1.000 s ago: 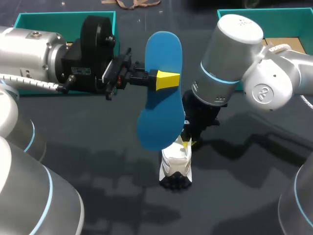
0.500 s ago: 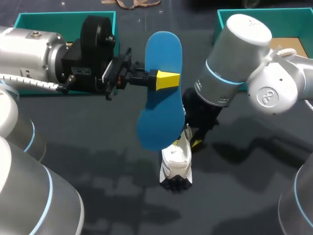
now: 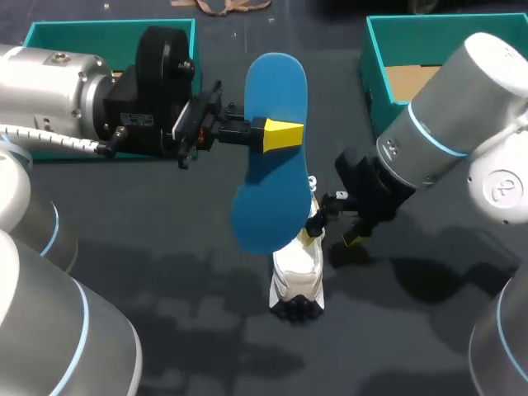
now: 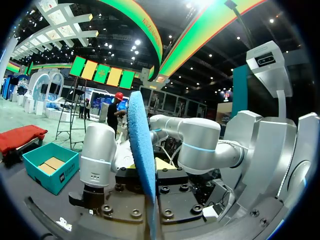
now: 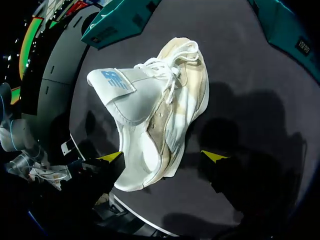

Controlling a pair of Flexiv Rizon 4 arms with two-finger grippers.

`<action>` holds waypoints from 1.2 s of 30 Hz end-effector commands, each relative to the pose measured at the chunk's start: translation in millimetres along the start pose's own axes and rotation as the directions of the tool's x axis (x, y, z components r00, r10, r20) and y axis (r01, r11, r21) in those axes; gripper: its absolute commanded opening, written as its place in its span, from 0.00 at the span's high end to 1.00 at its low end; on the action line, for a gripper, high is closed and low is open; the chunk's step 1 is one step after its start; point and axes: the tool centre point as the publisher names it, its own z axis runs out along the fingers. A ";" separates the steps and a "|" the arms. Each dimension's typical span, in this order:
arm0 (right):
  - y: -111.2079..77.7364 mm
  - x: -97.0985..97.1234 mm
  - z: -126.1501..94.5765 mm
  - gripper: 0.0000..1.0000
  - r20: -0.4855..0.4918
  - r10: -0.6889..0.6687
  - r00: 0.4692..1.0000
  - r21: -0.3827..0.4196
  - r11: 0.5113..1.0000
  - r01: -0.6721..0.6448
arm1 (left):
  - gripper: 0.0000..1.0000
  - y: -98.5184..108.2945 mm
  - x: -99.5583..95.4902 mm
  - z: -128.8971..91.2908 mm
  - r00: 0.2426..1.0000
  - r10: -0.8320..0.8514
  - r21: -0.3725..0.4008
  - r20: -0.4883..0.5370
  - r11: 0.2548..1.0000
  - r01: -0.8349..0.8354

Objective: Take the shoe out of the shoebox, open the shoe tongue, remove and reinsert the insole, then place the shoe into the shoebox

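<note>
Nearest, the white and beige lace-up sneaker [image 3: 297, 276] stands on the dark grey surface [image 3: 165, 272], out of the box. Its padded tongue [image 5: 117, 80] is pulled up and away from the white laces [image 5: 170, 70]. The tongue carries a blue logo patch, and that is the only marking on the shoe.

The right fingers [image 5: 112, 156] are spread wide on either side of the sneaker's heel. One yellow tip is just beside the heel. The other is apart from it, over bare surface, so nothing is gripped. The right arm [image 3: 462, 124] slants down from the side, with its wrist tilted toward the shoe.

Above the sneaker, the left fingers [image 3: 280, 134] are closed on the bright blue foam insole [image 3: 271, 157]. They pinch it near its middle from both faces and hold it upright in the air. From the left wrist, the insole shows edge-on between the tips. The left arm [image 3: 66, 91] lies level, its wrist pointing across the surface.

Beyond both sets of fingers sit two open teal cardboard shoeboxes, one behind the left arm [image 3: 49, 33] and one behind the right arm [image 3: 379, 74]. One box wall bears a small label [image 5: 302, 45], too small to read.
</note>
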 end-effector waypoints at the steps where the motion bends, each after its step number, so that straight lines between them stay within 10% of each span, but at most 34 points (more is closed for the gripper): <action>1: -5.9 0.1 -23.9 0.00 -0.208 -0.033 0.978 -0.162 0.987 -0.001 | 1.00 0.0 0.5 0.2 1.000 0.000 -0.001 0.001 1.000 0.000; 5: -6.9 4.0 -55.8 0.00 -0.384 -0.043 0.922 -0.220 0.974 -0.046 | 1.00 0.0 0.5 0.2 1.000 0.000 -0.001 0.001 1.000 0.000; 36: 22.7 21.7 -111.2 0.00 -0.581 -0.043 0.813 -0.229 0.967 -0.112 | 1.00 0.0 0.5 0.2 1.000 0.000 -0.001 0.001 1.000 0.000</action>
